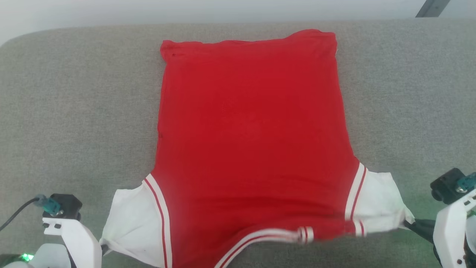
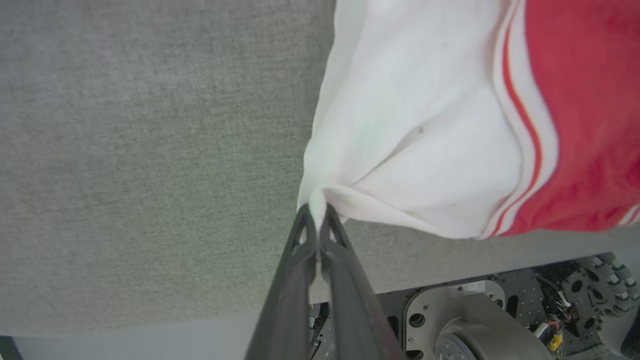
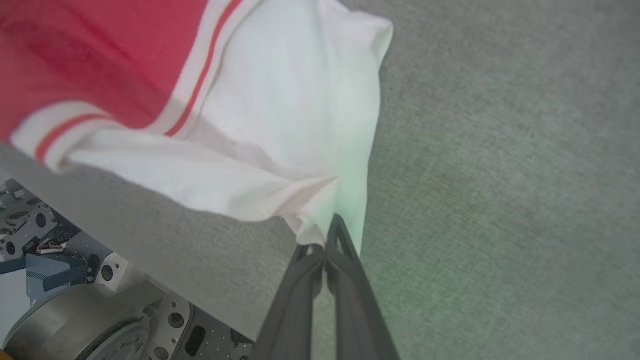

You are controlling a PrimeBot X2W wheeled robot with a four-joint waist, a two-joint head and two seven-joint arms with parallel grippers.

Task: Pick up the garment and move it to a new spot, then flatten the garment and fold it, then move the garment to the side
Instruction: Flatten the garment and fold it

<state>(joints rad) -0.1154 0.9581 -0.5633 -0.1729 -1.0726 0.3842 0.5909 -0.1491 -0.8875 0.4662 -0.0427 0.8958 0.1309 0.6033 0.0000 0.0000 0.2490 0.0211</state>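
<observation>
Since the left fingers (image 2: 292, 280) and right fingers (image 3: 350, 295) each pinch a white sleeve tip (image 2: 317, 200), pull evenly apart and lay the garment (image 1: 253, 123) beyond them down smooth, without slack.

Grey fabric surface (image 1: 74, 93), pale wall (image 1: 186, 9)

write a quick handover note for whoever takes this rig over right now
Left gripper: jaws shut on a white sleeve tip of the garment.
Right gripper: jaws shut on the other sleeve tip.
Garment: spread plain red side up on the grey fabric surface, hem far, collar at the near edge.
Done: looks mostly flattened.
To do: fold it, then move it aside.
</observation>
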